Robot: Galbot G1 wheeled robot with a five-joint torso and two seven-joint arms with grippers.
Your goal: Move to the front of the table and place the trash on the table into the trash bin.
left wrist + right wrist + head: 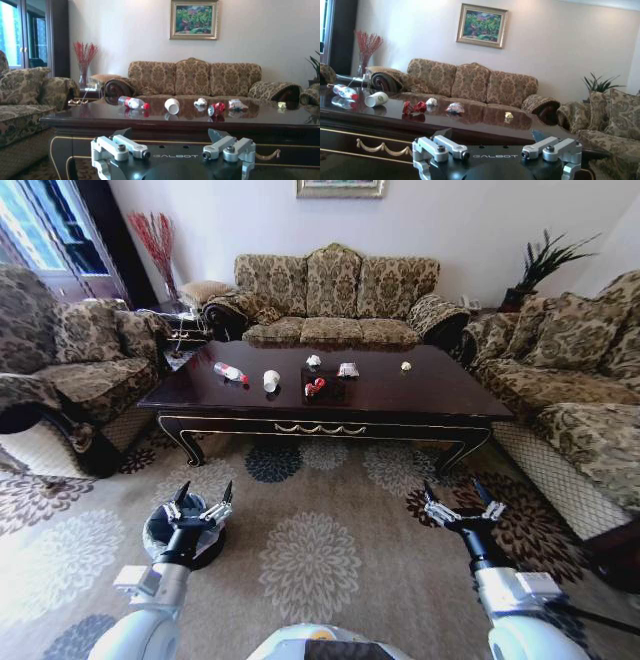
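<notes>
The robot is standing on the patterned carpet [320, 560], facing the long glossy reddish-brown coffee table [420, 395] with both arms held out low. The left gripper [199, 498] is hanging with its fingers spread wide, gripping nothing, directly above the small round black trash bin [160, 530] lined with a whitish bag. The right gripper [465, 499] is likewise spread and empty, over bare carpet. Well ahead of both grippers, the trash is lying on the tabletop: a clear plastic bottle with a red label [230, 372], a white paper cup [271, 380], a red-and-white wrapper [315, 387], and crumpled white paper wads [313, 361]
</notes>
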